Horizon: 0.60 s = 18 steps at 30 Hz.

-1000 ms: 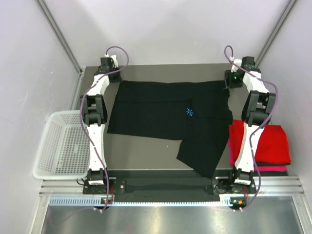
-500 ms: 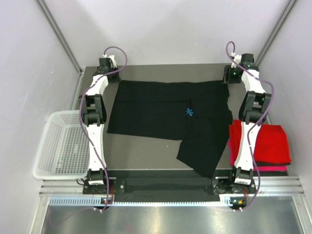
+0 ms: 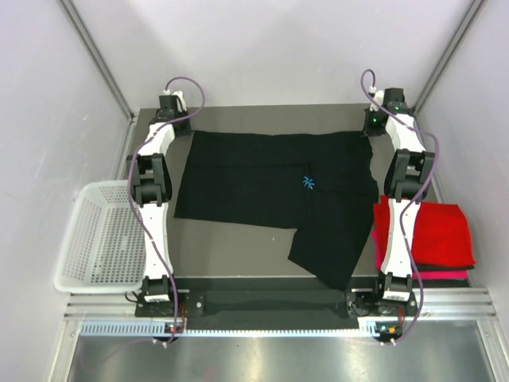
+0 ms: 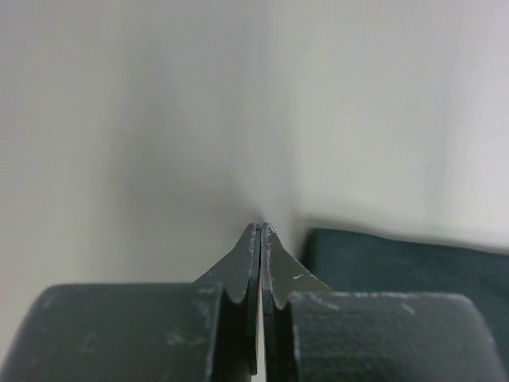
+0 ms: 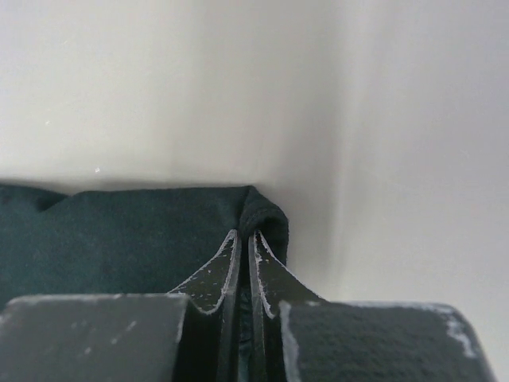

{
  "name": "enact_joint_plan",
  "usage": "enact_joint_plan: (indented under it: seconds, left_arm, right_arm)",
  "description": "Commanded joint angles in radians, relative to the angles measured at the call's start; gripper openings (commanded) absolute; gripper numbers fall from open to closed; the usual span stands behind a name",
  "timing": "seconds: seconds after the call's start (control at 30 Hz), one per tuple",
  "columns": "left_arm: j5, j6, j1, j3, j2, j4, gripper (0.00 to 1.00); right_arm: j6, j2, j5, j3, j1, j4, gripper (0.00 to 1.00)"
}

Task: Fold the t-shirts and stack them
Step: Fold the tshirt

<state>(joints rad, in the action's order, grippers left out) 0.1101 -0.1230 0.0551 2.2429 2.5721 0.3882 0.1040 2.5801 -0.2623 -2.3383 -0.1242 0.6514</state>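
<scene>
Top external view: the black t-shirt (image 3: 262, 179) lies spread flat at the centre of the table (image 3: 231, 247). Its far edge runs from 11 to 1 o'clock, and one flap trails toward 5 o'clock. Both arms are stretched out to that far edge.

Right gripper (image 5: 242, 235): clenched, with a bunched corner of the black cloth pinched between its tips at 1 o'clock.

Left gripper (image 4: 261, 229): clenched at 11 o'clock, but I see no cloth between the tips. The shirt's edge lies just beside them, toward the right of that view. I judge this hold unconfirmed.

Step in hand, as I read it: taking the two far corners for the first fold toward 6 o'clock. Before any lift I would confirm the left pinch, then raise both corners level and draw them evenly.

Surroundings: the red t-shirt (image 3: 433, 231) sits folded on the magenta t-shirt (image 3: 445, 274) at 4 o'clock. The white basket (image 3: 103, 239) stands at 8 o'clock. The trailing flap lies close to the stack, just left of the right arm, and could snag it.
</scene>
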Motion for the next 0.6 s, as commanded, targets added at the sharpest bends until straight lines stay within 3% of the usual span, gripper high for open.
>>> enact_joint_plan:
  seconds: [0.0, 0.47, 0.5, 0.53, 0.57]
  left_arm:
    - [-0.078, 0.019, 0.04, 0.029, -0.013, 0.008, 0.0]
    - [-0.057, 0.011, 0.045, 0.118, 0.025, 0.023, 0.02]
    - [-0.044, 0.0, 0.042, 0.106, 0.017, 0.02, 0.09]
    - [-0.038, -0.012, 0.043, 0.103, 0.001, 0.015, 0.27]
    - [-0.021, -0.021, 0.045, 0.1, -0.007, 0.009, 0.31]
  right_arm:
    - [-0.03, 0.037, 0.078, -0.055, 0.018, -0.056, 0.0]
    - [-0.035, 0.066, 0.132, -0.105, 0.035, -0.119, 0.0]
    - [-0.036, 0.061, 0.133, -0.105, 0.035, -0.136, 0.0]
    - [-0.035, 0.058, 0.141, -0.11, 0.04, -0.144, 0.0]
    - [-0.024, 0.055, 0.146, -0.111, 0.044, -0.144, 0.0]
